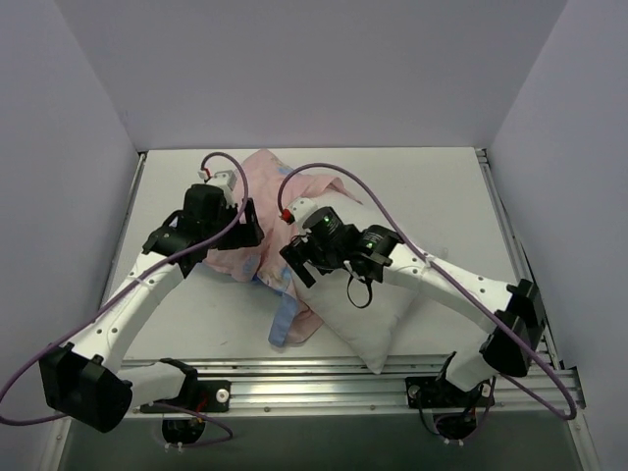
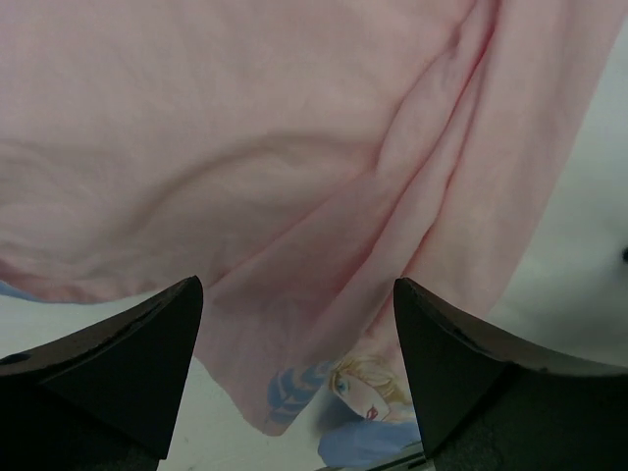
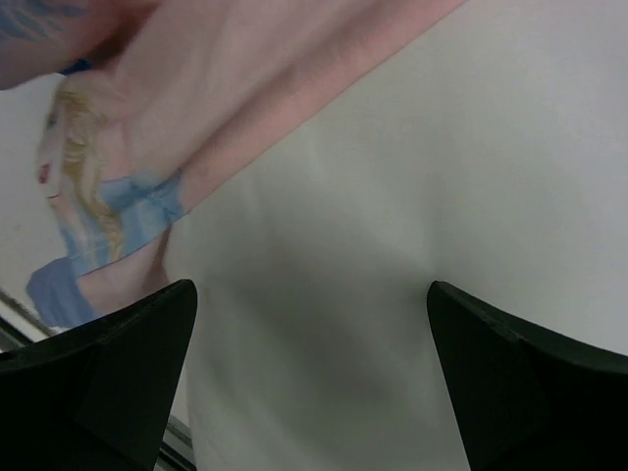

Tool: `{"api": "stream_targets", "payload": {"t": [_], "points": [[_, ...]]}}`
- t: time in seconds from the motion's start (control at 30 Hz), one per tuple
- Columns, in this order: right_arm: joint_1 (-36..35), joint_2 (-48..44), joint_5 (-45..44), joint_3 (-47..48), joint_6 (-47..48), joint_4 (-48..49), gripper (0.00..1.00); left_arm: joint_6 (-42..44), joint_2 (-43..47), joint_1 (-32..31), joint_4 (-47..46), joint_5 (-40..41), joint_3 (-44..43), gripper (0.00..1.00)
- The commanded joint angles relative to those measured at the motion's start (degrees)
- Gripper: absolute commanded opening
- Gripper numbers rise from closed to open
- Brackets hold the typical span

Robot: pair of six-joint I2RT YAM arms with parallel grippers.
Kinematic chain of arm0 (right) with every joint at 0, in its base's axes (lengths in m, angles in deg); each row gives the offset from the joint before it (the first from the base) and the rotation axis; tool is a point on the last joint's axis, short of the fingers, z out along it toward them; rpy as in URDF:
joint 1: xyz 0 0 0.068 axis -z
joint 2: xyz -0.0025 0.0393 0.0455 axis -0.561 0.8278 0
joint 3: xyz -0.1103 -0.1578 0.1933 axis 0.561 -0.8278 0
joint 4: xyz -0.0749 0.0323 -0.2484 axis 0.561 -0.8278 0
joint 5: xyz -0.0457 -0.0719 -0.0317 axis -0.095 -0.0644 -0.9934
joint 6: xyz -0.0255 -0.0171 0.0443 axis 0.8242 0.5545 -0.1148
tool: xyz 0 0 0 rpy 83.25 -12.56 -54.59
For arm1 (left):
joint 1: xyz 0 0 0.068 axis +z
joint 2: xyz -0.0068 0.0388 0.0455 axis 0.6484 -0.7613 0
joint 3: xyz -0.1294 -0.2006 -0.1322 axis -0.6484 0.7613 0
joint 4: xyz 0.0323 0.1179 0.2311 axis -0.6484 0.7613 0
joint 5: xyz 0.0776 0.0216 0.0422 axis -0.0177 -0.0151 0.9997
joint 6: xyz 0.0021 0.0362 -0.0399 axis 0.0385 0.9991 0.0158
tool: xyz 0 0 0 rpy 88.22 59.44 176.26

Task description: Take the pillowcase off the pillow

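One pillowcase (image 2: 294, 147) — blonde princess print (image 2: 365, 391)

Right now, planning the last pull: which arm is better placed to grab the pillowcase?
Probably left: the left gripper, open, hangs over the pink pillowcase; the right gripper faces the white pillow.

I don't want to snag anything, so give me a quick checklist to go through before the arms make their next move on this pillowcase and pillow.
1. Left gripper empty: ok, jaws apart above the pillowcase, gripping nothing.
2. Right gripper empty: ok, jaws apart over the pillow.
3. Pillowcase fully off the pillow: cannot tell. Pink fabric overlaps the pillow's edge, and the arms hide where they meet.
4. Pillow resting on the table: ok, though its near corner reaches the front rail.
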Motion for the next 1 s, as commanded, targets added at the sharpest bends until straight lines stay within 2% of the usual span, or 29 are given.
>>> {"api": "stream_targets", "payload": {"t": [0.0,0.1,0.17,0.2,0.27,0.3,0.37,0.5,0.6,0.63,0.67,0.77,0.97], "points": [[0.54,3.84,-9.74,-3.22,0.38,0.13,0.99,-0.71,3.1,-0.05,-1.54,-6.19,4.96,0.87],[1.32,7.18,-11.43,-5.76,0.46,1.35,0.98,0.6,4.43,-0.22,-4.35,-7.69,8.83,0.87],[2.11,8.24,-8.63,-7.09,0.55,2.93,0.9,1.83,4.34,-0.83,-6.11,-8.74,10.15,0.86],[2.47,8.42,-5.91,-7.44,0.38,4.42,0.72,2.27,3.99,-1.1,-6.55,-9.27,11.03,0.86],[3.0,8.86,-4.14,-8.15,-0.06,5.66,0.45,3.24,3.64,-2.15,-8.13,-9.63,11.65,0.86],[3.08,9.03,-3.17,-8.32,-0.32,6.53,0.18,3.68,3.2,-3.38,-8.83,-9.28,12.35,0.86],[3.43,9.21,-2.46,-8.5,-0.94,7.16,0.0,4.65,2.59,-4.7,-10.33,-7.1,12.79,0.85],[3.96,8.6,-1.49,-8.24,-1.47,7.51,0.0,5.62,-1.01,-5.76,-10.78,-3.05,12.88,0.79],[4.66,6.58,-1.93,-7.8,-1.64,6.37,0.0,5.62,-2.68,-5.5,-9.9,3.35,12.27,0.61],[4.84,5.01,-2.63,-7.8,-1.73,6.11,0.0,5.18,-2.95,-5.32,-9.72,5.03,12.01,0.53],[5.8,3.95,-3.42,-7.88,-1.73,5.76,0.0,4.74,-3.04,-4.36,-9.63,6.53,11.22,0.33],[8.17,-0.54,-4.56,-8.5,-2.43,4.09,0.0,2.9,-3.57,-0.42,-9.72,11.01,9.38,0.03],[16.7,-10.55,-6.85,-8.24,-2.61,-3.12,0.0,-2.02,-6.9,7.76,-8.31,23.41,6.21,0.02]]}}
